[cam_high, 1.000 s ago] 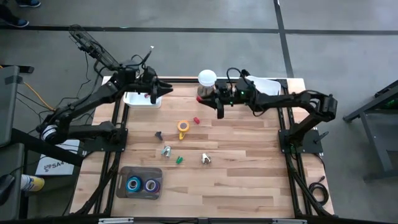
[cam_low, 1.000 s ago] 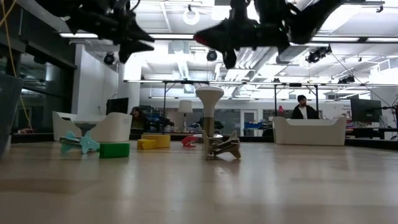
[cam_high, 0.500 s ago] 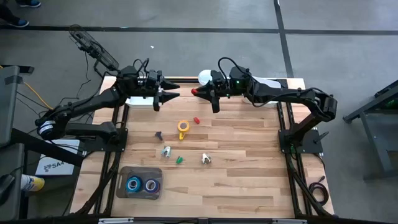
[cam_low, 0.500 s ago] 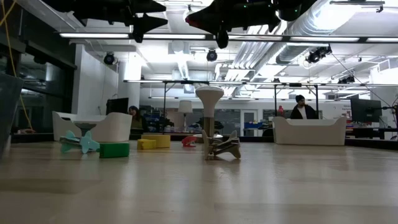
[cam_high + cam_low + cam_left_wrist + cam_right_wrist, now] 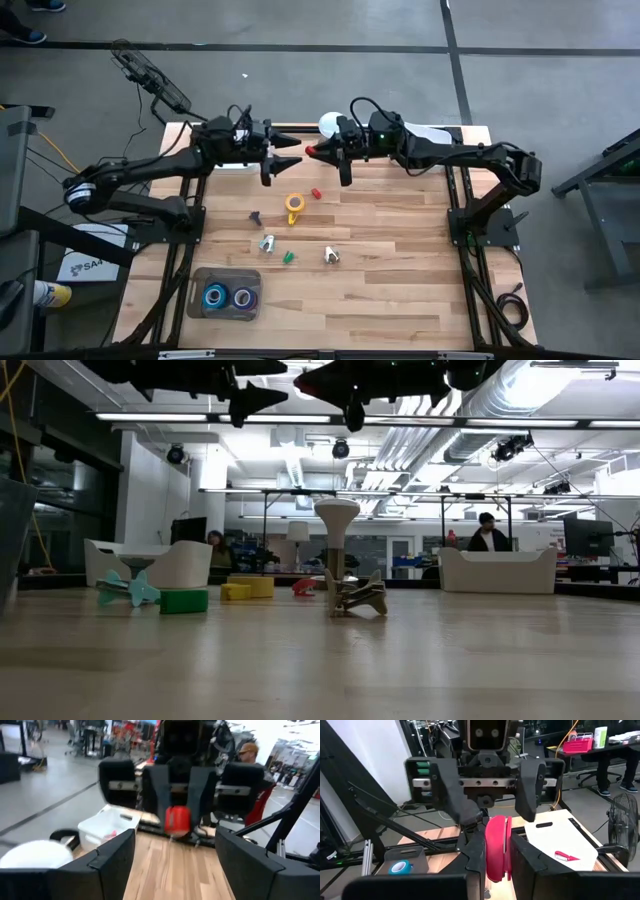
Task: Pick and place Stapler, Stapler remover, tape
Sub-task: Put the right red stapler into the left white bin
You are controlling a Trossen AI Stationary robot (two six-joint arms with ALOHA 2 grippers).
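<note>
A red mini stapler [image 5: 498, 849] is clamped in the right hand [image 5: 318, 151], held above the far middle of the tabletop [image 5: 400, 290], its flat faces turned sideways. The left hand [image 5: 288, 154] faces it just apart, fingers [image 5: 112, 857] spread open and empty. Below them lie a yellow-orange tape roll [image 5: 294, 204] and small pieces; 2 tape rolls [image 5: 228, 297] sit in a grey tray [image 5: 198, 277].

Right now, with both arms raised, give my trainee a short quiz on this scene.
1. True or false: the left gripper is shut on something.
2. Which one holds the red item? A: the left gripper. B: the right gripper.
3. Fill in: the grey tray holds ___ tape rolls.
Key: 1 false; 2 B; 3 two.
</note>
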